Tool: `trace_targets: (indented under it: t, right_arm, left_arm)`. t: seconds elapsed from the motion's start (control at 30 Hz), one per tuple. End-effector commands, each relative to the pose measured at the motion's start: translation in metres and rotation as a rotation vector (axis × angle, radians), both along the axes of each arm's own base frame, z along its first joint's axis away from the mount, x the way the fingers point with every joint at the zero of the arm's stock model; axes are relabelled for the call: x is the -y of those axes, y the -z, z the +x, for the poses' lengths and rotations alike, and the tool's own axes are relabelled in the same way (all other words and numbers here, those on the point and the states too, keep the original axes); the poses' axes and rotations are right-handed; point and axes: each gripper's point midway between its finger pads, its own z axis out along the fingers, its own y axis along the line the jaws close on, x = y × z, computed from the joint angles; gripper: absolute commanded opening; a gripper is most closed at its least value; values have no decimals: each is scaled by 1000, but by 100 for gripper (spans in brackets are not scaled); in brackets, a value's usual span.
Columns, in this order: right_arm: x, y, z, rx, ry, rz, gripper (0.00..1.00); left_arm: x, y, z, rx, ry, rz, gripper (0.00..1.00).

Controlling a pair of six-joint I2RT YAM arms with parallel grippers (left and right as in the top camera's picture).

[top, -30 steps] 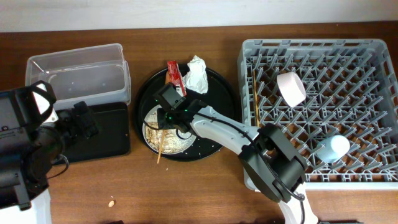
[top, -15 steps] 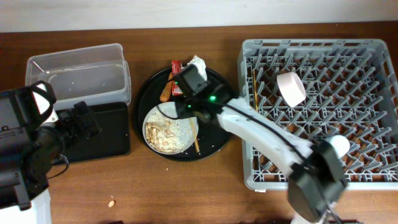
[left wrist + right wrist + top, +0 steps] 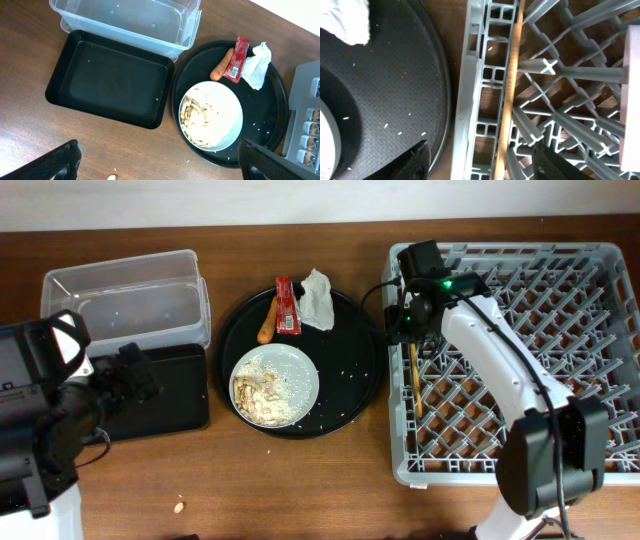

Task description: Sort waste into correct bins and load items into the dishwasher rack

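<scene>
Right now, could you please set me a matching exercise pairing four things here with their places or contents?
1 red snack wrapper
2 white plate
3 chopsticks
4 clear tub

A in the dishwasher rack
B holds food scraps
C between sausage piece and tissue
D beside the rectangular black tray

Pairs: 1-C, 2-B, 3-A, 4-D

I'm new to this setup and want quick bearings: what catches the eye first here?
The large square grey plastic rack fills the right side, with a white robot arm stretched over its left edge, where wooden chopsticks lie. In the middle, a large round black tray holds a round white plate with beige food scraps, a red snack wrapper and a crumpled white tissue.
</scene>
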Motion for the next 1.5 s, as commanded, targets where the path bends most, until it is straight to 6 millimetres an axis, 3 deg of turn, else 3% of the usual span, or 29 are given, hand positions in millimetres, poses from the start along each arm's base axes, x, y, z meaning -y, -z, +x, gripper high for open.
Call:
trace_targets:
  t: [0.0, 0.07, 0.1, 0.13, 0.17, 0.3, 0.47, 0.53, 0.6, 0.63, 0.83, 0.97, 1.07, 1.23, 1.47]
  right_arm:
    - [-26, -90, -24, 192, -70, 103, 71]
    - [-49, -133, -51, 264, -152, 215, 72]
    - [-59, -154, -67, 299, -194, 267, 98]
    - [-67, -180, -84, 361, -238, 310, 98]
    - [-67, -192, -97, 383, -255, 322, 98]
    - [-24, -214, -125, 459, -172, 199, 98]
    - [26, -258, -156, 657, -123, 58, 98]
    - [38, -278, -163, 760, -108, 40, 98]
    - [54, -285, -165, 844, -58, 33, 98]
    - [60, -282, -165, 865, -38, 36, 98]
    - [90, -196, -174, 954, 15, 18, 98]
    - [96, -152, -186, 1086, 39, 12, 98]
    - [96, -116, -183, 1186, 42, 21, 98]
    - [95, -79, -165, 1312, 47, 33, 98]
    - [95, -48, -163, 1217, 45, 25, 98]
  left_arm:
    - [-3, -4, 0, 11, -17, 4, 99]
    - [-3, -4, 0, 11, -18, 5, 99]
    - [-3, -4, 0, 11, -17, 4, 99]
    - [-3, -4, 0, 11, -17, 4, 99]
    - [-3, -4, 0, 11, -18, 4, 99]
    - [-3, -4, 0, 11, -17, 4, 99]
    - [-3, -4, 0, 11, -17, 4, 99]
    - [-3, -4, 0, 11, -17, 4, 99]
    - [-3, -4, 0, 11, -17, 4, 100]
    - [-3, -4, 0, 11, -17, 4, 99]
    - [-3, -4, 0, 11, -17, 4, 99]
    - [-3, -4, 0, 11, -18, 5, 99]
    - [-3, -4, 0, 11, -17, 4, 99]
    - [-3, -4, 0, 11, -18, 5, 99]
    - [-3, -4, 0, 11, -17, 4, 99]
